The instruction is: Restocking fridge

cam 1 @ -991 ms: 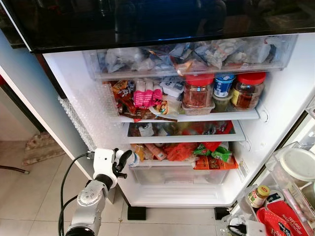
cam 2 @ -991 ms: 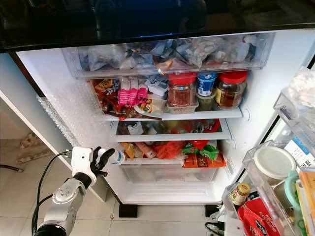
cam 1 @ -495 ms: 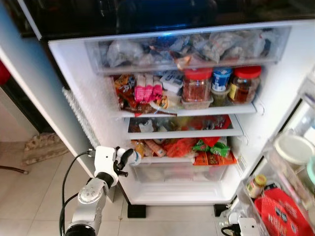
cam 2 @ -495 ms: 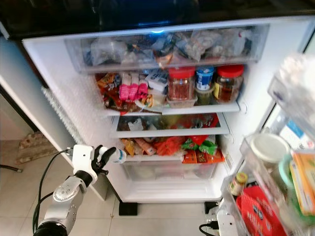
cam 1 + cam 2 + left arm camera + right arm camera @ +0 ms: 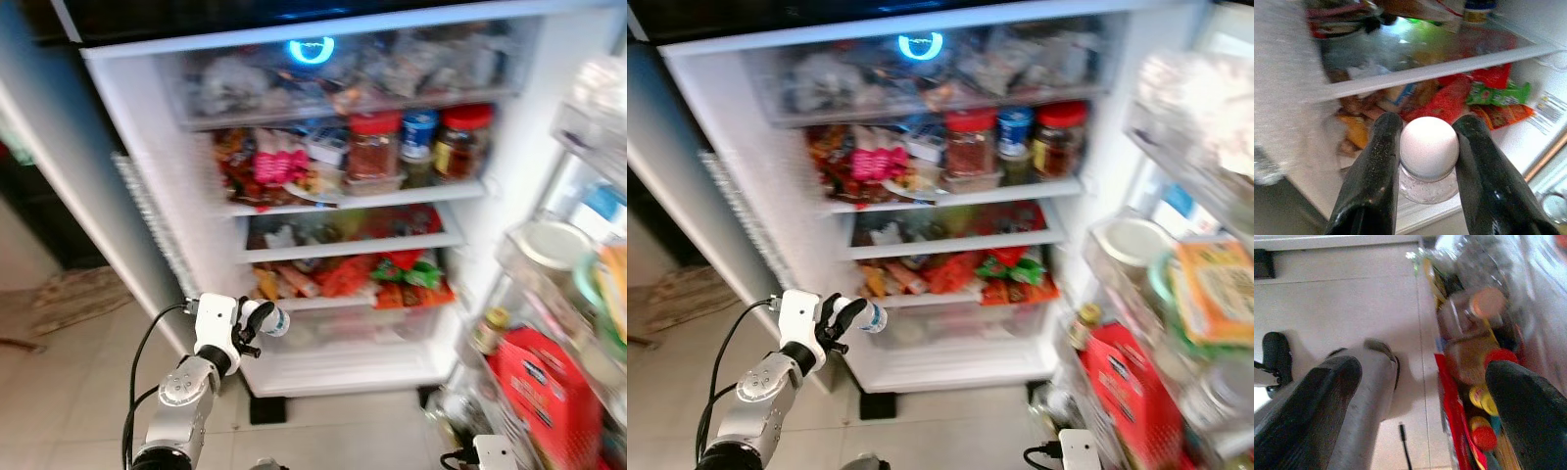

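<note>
**Bottle carried up to the open fridge**

The fridge [image 5: 127, 186] stood open, its shelves crowded. We were on the carry-in step: our left gripper [image 5: 1425, 147] clamped a small clear bottle [image 5: 1429, 152] with a white cap, held just off the lower shelf's front left corner [image 5: 269, 305]. Next we judged a reach inward to a free gap. Our right gripper [image 5: 1415, 396] hung spread apart over the floor, beside what seemed, through blur, door-rack jars.

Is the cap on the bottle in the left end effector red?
No, the left end effector grips a clear bottle just below a white cap.
</note>
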